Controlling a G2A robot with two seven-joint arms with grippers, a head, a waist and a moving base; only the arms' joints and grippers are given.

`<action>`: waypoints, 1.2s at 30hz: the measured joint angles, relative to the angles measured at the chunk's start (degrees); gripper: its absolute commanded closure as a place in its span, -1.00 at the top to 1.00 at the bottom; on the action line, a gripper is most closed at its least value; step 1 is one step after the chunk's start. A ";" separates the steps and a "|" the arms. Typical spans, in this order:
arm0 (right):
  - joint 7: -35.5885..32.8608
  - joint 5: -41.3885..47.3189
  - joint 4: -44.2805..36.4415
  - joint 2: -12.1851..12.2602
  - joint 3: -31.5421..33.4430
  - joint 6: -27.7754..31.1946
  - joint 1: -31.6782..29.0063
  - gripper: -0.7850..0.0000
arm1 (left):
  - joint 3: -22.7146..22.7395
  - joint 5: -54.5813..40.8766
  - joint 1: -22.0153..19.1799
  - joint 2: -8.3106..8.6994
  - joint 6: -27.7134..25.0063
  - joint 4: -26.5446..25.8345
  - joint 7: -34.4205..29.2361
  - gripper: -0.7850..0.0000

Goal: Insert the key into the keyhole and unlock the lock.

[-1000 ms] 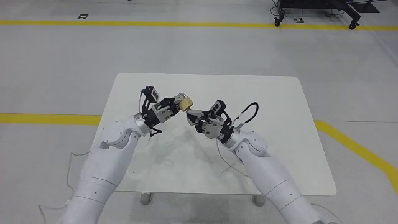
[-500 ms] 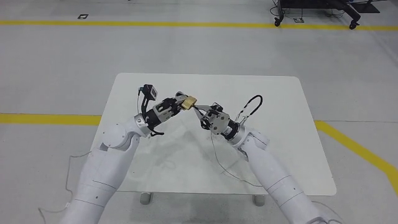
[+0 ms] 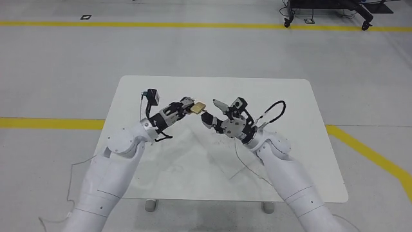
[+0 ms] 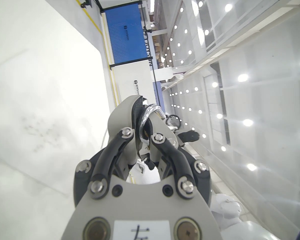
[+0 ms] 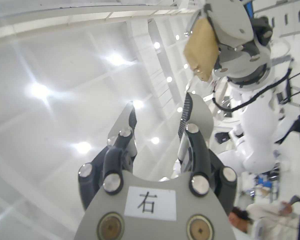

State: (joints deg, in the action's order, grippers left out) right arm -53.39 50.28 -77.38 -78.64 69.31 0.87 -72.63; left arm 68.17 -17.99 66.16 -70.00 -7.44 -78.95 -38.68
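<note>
My left gripper is held above the middle of the table, shut on a brass padlock. The lock's silver shackle sits between the left fingers, and its brass body points toward my right arm. My right gripper is just right of the lock, a short gap away. It is open with nothing between its fingers. The key is too small to make out, so I cannot tell whether it sits in the keyhole.
The white table carries nothing else near the arms. A black cable loops off the right wrist. Yellow floor lines run past the table's sides.
My right gripper rose to the lock's end, then opened and drew back slightly to the right with its wrist turned. My left gripper kept the lock almost still.
</note>
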 measured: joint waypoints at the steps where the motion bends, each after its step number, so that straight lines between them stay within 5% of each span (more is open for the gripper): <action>1: 1.26 -2.55 -1.41 0.36 1.09 1.66 -0.99 1.00 | -0.39 1.51 -0.09 0.02 0.91 -0.38 0.46 -1.00; 8: 13.88 -17.68 -11.63 2.26 10.19 13.52 -9.57 1.00 | -5.40 14.17 -2.00 -0.15 9.05 -1.84 2.47 -1.00; 28: 14.16 -17.46 -11.89 2.28 10.50 13.67 -9.84 1.00 | -25.70 39.30 -12.52 -4.84 20.33 5.91 7.72 -1.00; 30: 14.16 -17.46 -11.89 2.28 10.50 13.67 -9.84 1.00 | -26.62 40.91 -12.80 -5.18 21.50 6.33 7.74 -0.16; 32: 14.16 -17.46 -11.89 2.28 10.50 13.67 -9.84 1.00 | -27.03 41.69 -13.15 -5.44 22.51 6.79 7.16 -0.02; 34: 14.16 -17.46 -11.89 2.28 10.50 13.67 -9.84 1.00 | -27.21 42.01 -13.43 -5.63 23.08 7.10 6.39 0.38; 35: 14.16 -17.46 -11.89 2.28 10.50 13.67 -9.84 1.00 | -27.27 42.15 -13.60 -5.74 23.34 7.29 5.86 0.80; 36: 14.16 -17.46 -11.89 2.28 10.50 13.67 -9.84 1.00 | -27.30 42.31 -13.71 -5.81 23.53 7.41 5.52 1.00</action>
State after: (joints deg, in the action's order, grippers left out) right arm -39.23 32.82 -89.28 -76.36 79.81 14.54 -82.47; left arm 40.87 24.32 52.45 -75.81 16.09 -71.54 -33.16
